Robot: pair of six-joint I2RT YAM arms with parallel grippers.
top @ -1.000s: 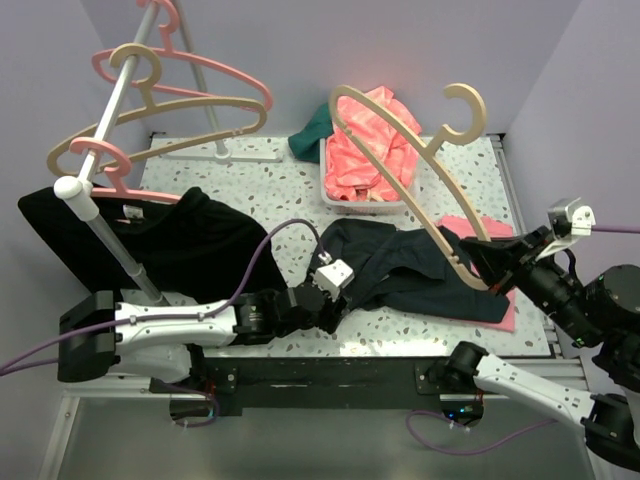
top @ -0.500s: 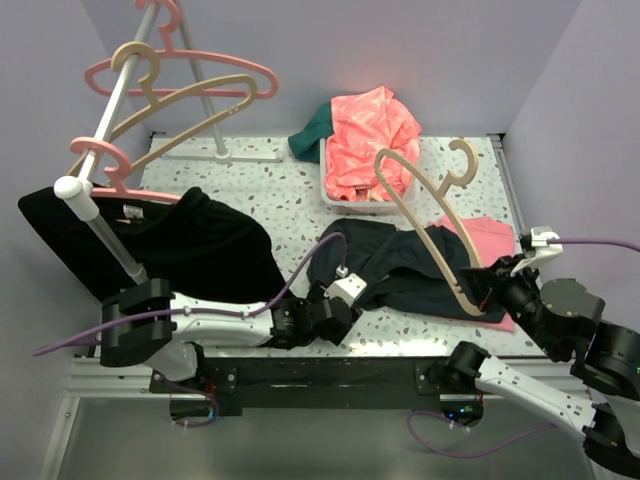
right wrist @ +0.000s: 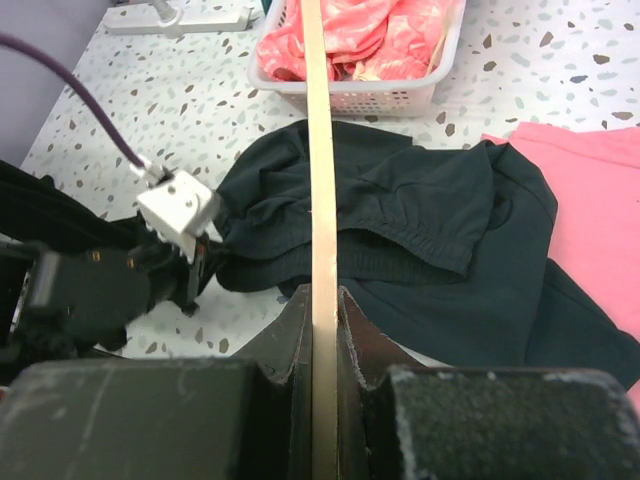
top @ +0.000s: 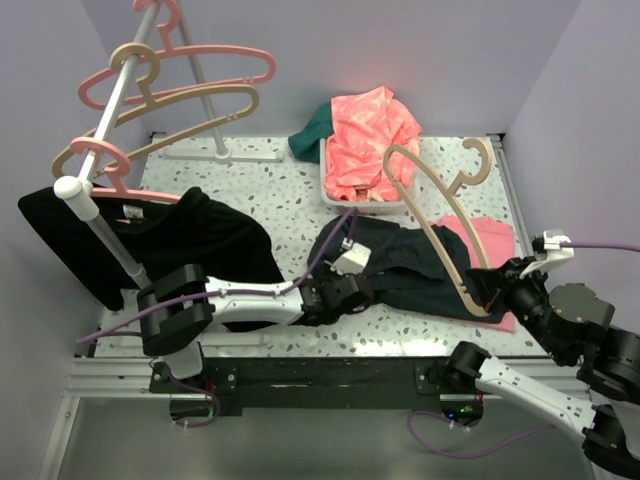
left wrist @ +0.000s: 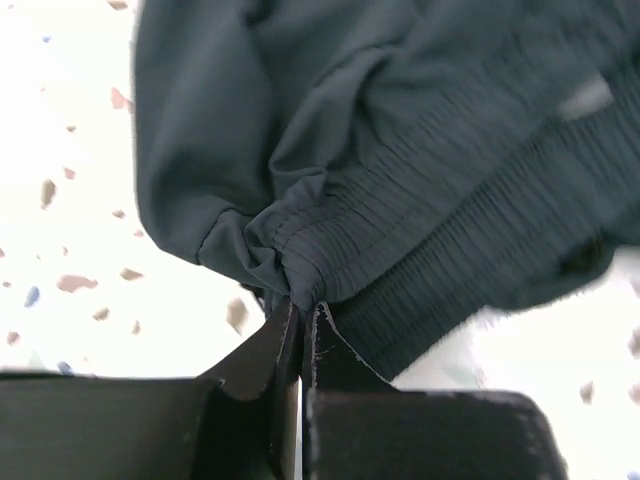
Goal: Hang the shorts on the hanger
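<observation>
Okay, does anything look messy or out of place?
Yes: the white basket is overfilled; a salmon-pink garment heaps above its rim and a teal garment hangs over its left side. The shorts lie crumpled.

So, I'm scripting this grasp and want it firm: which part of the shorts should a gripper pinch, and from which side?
Probably the ribbed elastic waistband at the left edge of the shorts, approached low from the left. It bunches into a ridge, and the left gripper is shut on it there.
</observation>
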